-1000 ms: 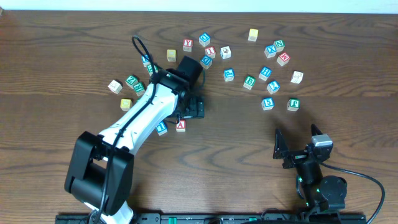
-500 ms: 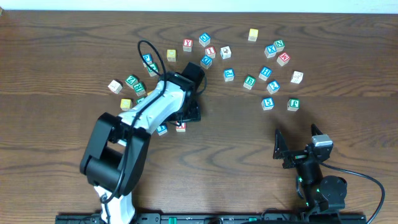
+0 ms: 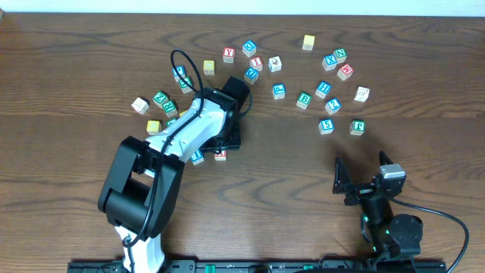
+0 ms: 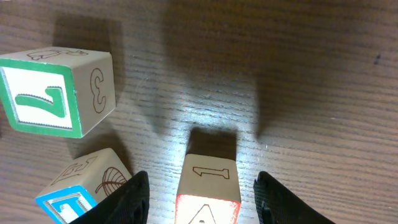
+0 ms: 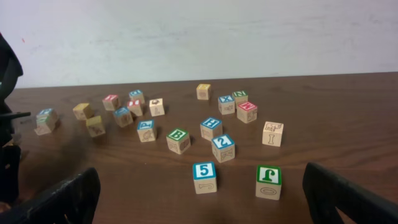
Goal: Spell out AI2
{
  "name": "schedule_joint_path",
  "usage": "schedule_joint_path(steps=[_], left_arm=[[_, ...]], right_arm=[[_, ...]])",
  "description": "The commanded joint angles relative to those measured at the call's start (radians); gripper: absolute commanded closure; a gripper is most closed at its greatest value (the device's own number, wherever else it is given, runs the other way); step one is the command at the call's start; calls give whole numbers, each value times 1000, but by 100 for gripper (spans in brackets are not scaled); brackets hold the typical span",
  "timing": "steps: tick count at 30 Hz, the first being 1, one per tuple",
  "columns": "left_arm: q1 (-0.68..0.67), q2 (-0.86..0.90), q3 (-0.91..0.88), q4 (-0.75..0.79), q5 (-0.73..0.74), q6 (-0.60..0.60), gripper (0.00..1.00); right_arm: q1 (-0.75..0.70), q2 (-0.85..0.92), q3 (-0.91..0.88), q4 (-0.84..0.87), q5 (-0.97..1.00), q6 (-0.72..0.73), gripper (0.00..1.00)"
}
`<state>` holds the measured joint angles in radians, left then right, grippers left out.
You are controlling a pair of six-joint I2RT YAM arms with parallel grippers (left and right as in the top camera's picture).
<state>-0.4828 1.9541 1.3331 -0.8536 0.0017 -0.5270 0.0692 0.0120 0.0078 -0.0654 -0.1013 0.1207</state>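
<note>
A red-bordered A block [image 4: 208, 193] stands on the table between the fingers of my left gripper [image 4: 205, 208]. The fingers are open, with a gap on each side of the block. In the overhead view the left gripper [image 3: 227, 141] partly covers the A block [image 3: 220, 155]. A blue 2 block [image 3: 333, 106] sits at the right and also shows in the right wrist view [image 5: 223, 147]. A pale I block [image 3: 362, 93] lies near it, seen too in the right wrist view [image 5: 272, 133]. My right gripper [image 3: 362, 174] is open and empty near the front.
A blue-topped block [image 4: 65, 202] sits just left of the left finger, and a green-bordered block [image 4: 56, 93] lies farther back. Several letter blocks are scattered across the far half of the table [image 3: 424, 68]. A blue 5 block [image 5: 204, 177] and a green block [image 5: 268, 181] are nearest my right gripper.
My left gripper has moved slightly toward the front, coming down around the A block. The blocks and the right arm have not moved.
</note>
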Motion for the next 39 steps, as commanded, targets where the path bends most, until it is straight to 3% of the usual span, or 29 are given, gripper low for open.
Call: schedule_joint_path(steps=[1, 12, 15, 21, 26, 39], left_arm=[[-1, 3, -27, 7, 10, -9, 47], [-1, 3, -62, 34, 16, -16, 52], [-1, 2, -61, 42, 15, -8, 60], [-1, 2, -61, 44, 13, -8, 62], [-1, 1, -61, 44, 13, -8, 85], [-1, -4, -44, 43, 13, 21, 85]], right_arm=[[-4, -5, -2, -2, -3, -10, 1], [-4, -5, -2, -2, -3, -10, 1], [-4, -5, -2, -2, -3, -10, 1], [-4, -5, -2, -2, -3, -10, 1], [-4, -5, -2, -2, -3, -10, 1], [-4, -5, -2, -2, -3, -10, 1]])
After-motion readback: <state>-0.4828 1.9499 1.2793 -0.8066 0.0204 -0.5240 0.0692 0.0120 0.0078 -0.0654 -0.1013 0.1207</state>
